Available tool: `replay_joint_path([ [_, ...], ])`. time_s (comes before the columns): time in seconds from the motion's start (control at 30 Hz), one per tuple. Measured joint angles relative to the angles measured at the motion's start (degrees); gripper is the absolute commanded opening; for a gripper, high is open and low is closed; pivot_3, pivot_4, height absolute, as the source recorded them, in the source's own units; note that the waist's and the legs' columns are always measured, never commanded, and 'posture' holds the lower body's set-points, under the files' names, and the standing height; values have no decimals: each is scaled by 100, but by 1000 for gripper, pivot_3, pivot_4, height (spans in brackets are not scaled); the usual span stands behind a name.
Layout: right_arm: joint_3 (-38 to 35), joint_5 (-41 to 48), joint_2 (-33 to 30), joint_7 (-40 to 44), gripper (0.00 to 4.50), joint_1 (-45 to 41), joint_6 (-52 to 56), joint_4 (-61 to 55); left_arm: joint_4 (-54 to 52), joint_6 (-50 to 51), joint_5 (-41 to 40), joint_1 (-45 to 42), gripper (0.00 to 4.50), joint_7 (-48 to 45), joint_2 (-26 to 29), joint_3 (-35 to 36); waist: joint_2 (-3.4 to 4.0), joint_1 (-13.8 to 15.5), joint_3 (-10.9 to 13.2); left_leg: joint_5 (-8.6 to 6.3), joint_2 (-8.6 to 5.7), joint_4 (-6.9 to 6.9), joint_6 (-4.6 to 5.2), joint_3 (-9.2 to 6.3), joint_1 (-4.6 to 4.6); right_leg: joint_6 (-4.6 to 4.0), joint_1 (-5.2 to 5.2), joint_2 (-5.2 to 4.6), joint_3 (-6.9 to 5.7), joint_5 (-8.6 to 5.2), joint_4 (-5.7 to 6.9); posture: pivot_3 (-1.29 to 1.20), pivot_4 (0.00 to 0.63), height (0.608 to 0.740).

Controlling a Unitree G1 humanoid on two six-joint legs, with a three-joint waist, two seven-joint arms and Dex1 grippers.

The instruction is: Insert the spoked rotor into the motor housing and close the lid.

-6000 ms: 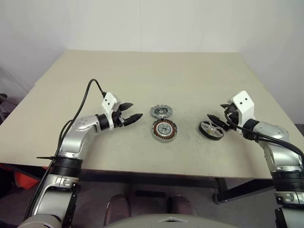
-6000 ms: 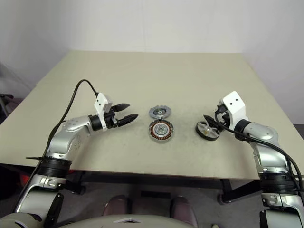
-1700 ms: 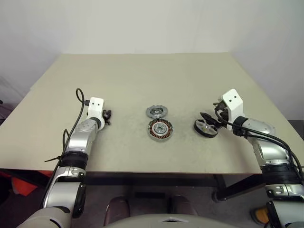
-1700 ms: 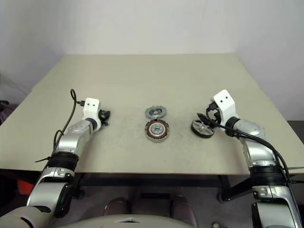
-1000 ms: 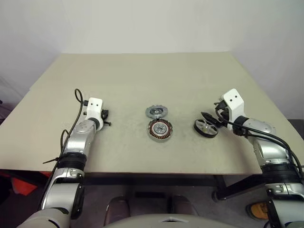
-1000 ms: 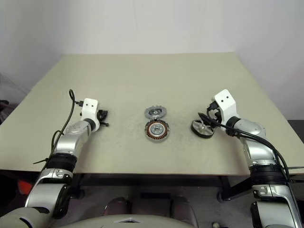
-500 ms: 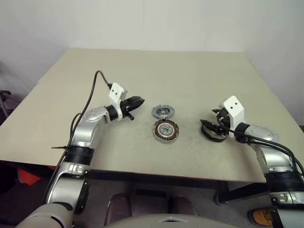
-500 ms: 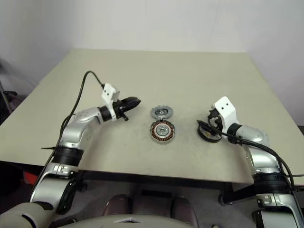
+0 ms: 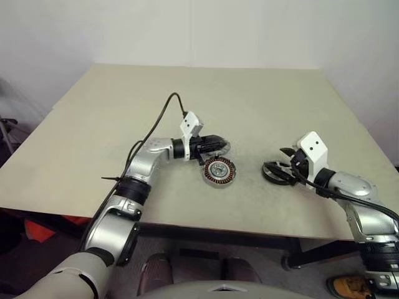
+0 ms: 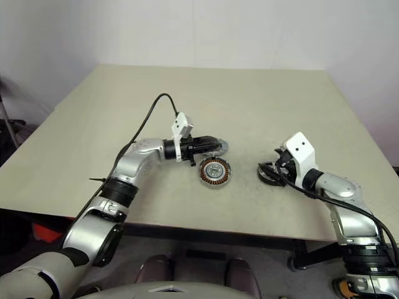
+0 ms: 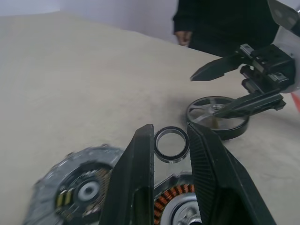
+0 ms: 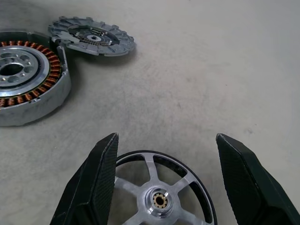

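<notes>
Head views: a beige flat table [image 9: 187,93] was seen. A round grey metal motor housing [image 9: 218,169] with copper windings was lying near the table's middle. The grey toothed disc lid [image 9: 225,148] was lying flat and open just behind it, joined at the rim. The left gripper [image 9: 218,143] was held level over the lid. The black-rimmed spoked rotor [image 9: 278,172] with silver spokes was lying flat, well apart on the housing's right. The right gripper [image 9: 282,166] was set over the rotor.

Left wrist view: the left gripper's fingers were drawn near together. A small black ring [image 11: 171,144] was pinched between their tips, above the housing and lid. A person in dark clothing [image 11: 220,23] was seen beyond the table.

Right wrist view: the right gripper's fingers were spread wide. One was placed on each side of the rotor's rim, with gaps left. The rotor was not gripped.
</notes>
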Motion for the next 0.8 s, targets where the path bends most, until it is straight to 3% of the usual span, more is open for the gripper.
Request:
replay_joint_path([
  [0.5, -162, 34, 1, -239, 3733, 135, 122, -317, -55, 8, 348, 193, 709, -586, 396, -357, 0, -6, 0, 5, -11, 0, 8, -2, 0, 0, 2, -15, -4, 0, 5, 0, 0, 740],
  [0.8, -162, 34, 1, -293, 3733, 132, 122, -317, -188, 13, 432, 271, 709, -593, 310, -457, 1, -4, 0, 7, -14, 0, 12, -2, 1, 1, 6, -22, -8, 0, 5, 0, 0, 740],
])
